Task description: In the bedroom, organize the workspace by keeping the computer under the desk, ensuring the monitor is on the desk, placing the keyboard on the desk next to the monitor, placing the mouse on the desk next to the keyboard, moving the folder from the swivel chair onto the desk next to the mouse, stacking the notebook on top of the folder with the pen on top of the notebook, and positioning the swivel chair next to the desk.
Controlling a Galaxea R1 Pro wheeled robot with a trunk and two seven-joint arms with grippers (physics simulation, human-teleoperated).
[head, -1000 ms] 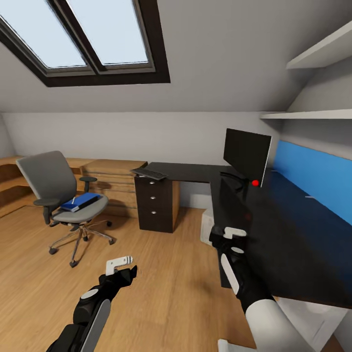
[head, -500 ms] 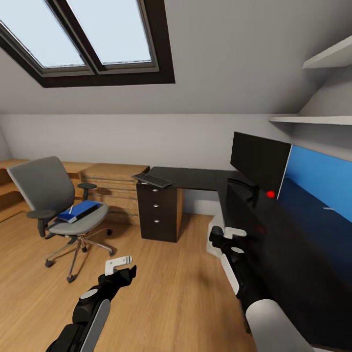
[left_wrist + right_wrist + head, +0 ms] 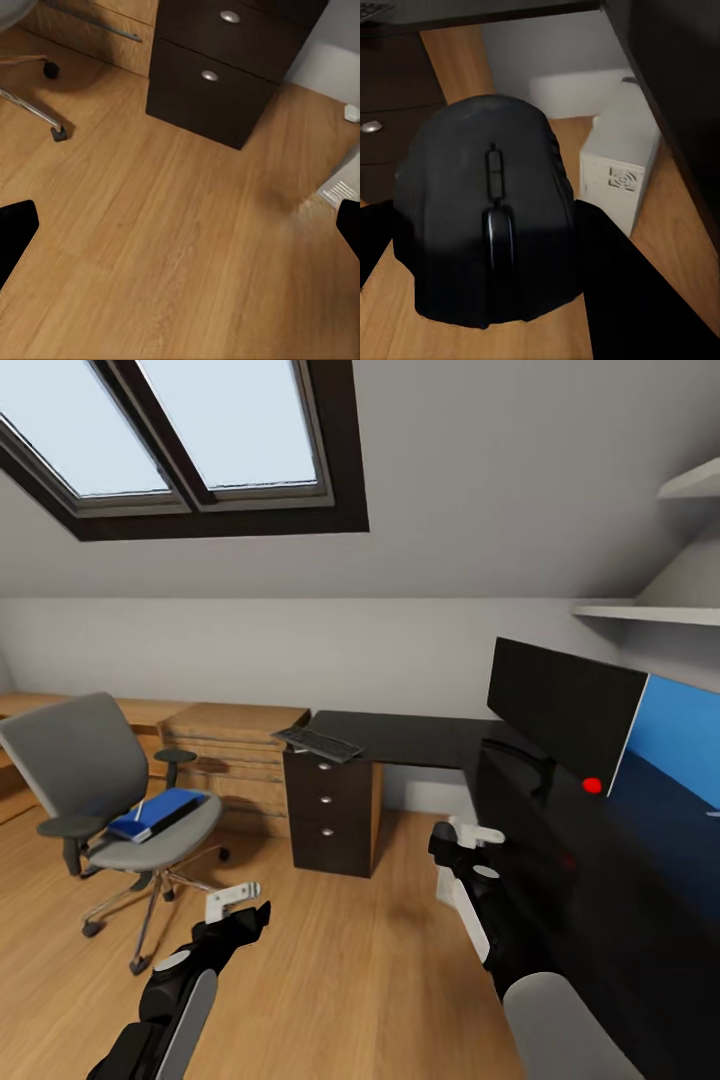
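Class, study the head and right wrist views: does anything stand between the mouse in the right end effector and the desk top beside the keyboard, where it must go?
Nothing visible blocks it. The right end effector holds the mouse above open floor, and the desk top beside the keyboard looks bare. The monitor stands further along the desk, off that path.

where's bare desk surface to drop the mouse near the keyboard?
Right gripper holds the small black mouse. On the glossy black L-shaped desk, the open patch runs between the slim black keyboard, which overhangs the desk's end above the drawers, and the wide black monitor. Tighter around the monitor's curved stand.
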